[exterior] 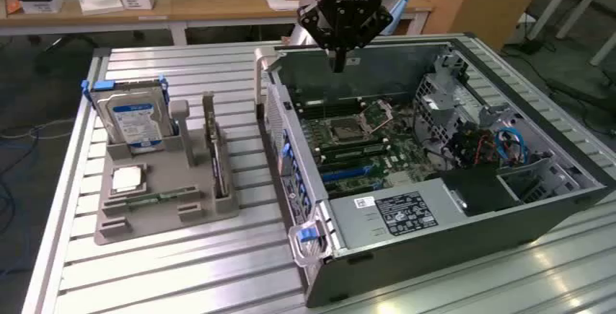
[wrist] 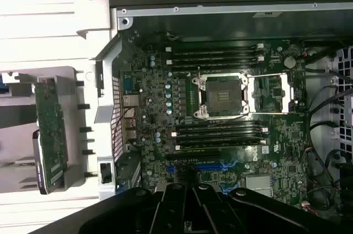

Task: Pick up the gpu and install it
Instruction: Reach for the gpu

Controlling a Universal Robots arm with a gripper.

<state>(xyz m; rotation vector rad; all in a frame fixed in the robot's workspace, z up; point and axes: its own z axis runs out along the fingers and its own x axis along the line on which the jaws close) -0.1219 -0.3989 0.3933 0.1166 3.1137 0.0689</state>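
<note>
The gpu (exterior: 218,154) stands on edge in the grey holder (exterior: 183,209), at the exterior view's left of the open computer case (exterior: 433,216). In the wrist view the gpu (wrist: 51,134) shows its green board side, with a silver bracket at one end. My gripper (exterior: 339,61) hangs above the motherboard, well away from the gpu. Its fingers are shut with nothing between them. In the wrist view my gripper (wrist: 190,195) sits over the motherboard (wrist: 220,134), near the blue slot (wrist: 209,166).
A blue-labelled hard drive (exterior: 135,115) stands at the holder's far end, with a processor chip (exterior: 127,178) and a memory stick (exterior: 154,198) lying in it. Cables and a drive cage (exterior: 481,141) fill the case's right side. A desk (exterior: 173,3) stands behind the slatted table (exterior: 173,278).
</note>
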